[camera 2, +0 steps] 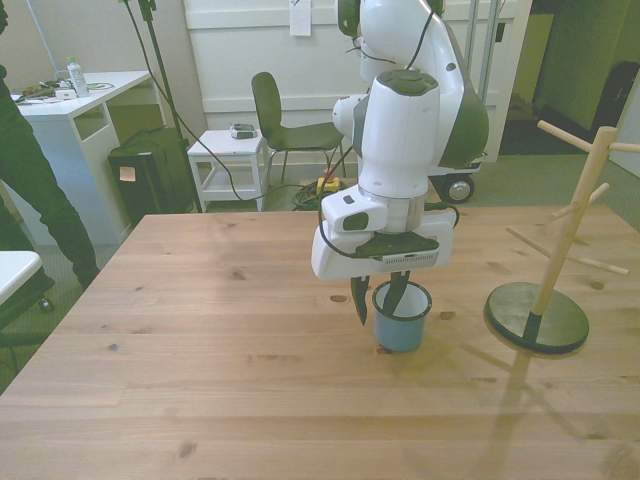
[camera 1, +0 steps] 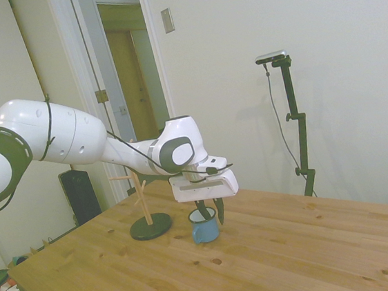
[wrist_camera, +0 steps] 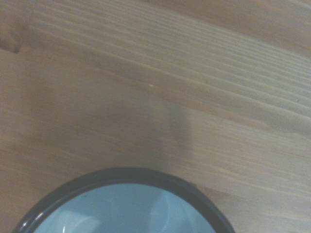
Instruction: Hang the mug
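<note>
Front view has the mug [camera 2: 401, 320] sitting upright on the wooden table [camera 2: 200, 330], mouth up, near the rack [camera 2: 560, 250] (handle direction I can't make out here). The gripper [camera 2: 378, 298] straddles its rim: one finger dips inside, the other hangs outside, not yet pinching the mug's wall.

Green chair [camera 2: 285, 122], white cart [camera 2: 228, 160] (behind table [camera 2: 200, 330]).

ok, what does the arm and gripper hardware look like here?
White glossy arm with dark grey-green joint caps, a thin black cable running along it. The gripper has a white boxy body with a vent-like strip on its face and two slim dark fingers.
</note>
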{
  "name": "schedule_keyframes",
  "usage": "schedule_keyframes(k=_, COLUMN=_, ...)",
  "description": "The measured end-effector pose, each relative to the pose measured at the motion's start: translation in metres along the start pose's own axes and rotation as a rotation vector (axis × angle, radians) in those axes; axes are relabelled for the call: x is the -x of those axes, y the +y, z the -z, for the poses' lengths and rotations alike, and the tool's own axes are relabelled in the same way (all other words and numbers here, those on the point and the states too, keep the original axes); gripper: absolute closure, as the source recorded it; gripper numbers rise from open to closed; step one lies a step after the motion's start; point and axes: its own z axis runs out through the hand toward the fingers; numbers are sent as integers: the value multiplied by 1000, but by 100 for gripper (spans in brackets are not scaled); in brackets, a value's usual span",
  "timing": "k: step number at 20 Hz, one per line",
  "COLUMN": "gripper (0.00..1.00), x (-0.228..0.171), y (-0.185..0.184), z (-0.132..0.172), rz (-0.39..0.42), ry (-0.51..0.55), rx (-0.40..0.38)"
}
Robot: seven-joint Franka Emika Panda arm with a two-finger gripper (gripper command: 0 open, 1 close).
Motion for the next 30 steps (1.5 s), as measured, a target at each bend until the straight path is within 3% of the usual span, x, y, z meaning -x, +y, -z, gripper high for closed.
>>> schedule_keyframes(k=13, gripper=100, x=1, y=1, z=4, rz=-14, ry=2, rx=-8)
schedule_keyframes(k=16, gripper=100, x=0, y=4, z=19, rz=-22, ry=20, rx=-18)
schedule_keyframes(k=19, gripper=100, x=2, y=11, z=62, rz=-29, ry=51, rx=-38)
schedule_keyframes(k=25, gripper=100, x=8, y=35, z=191, rz=-56, ry=124, rx=-82)
schedule_keyframes(k=30, gripper=100, x=4, y=27, z=239, rz=-50, ry=152, rx=-96)
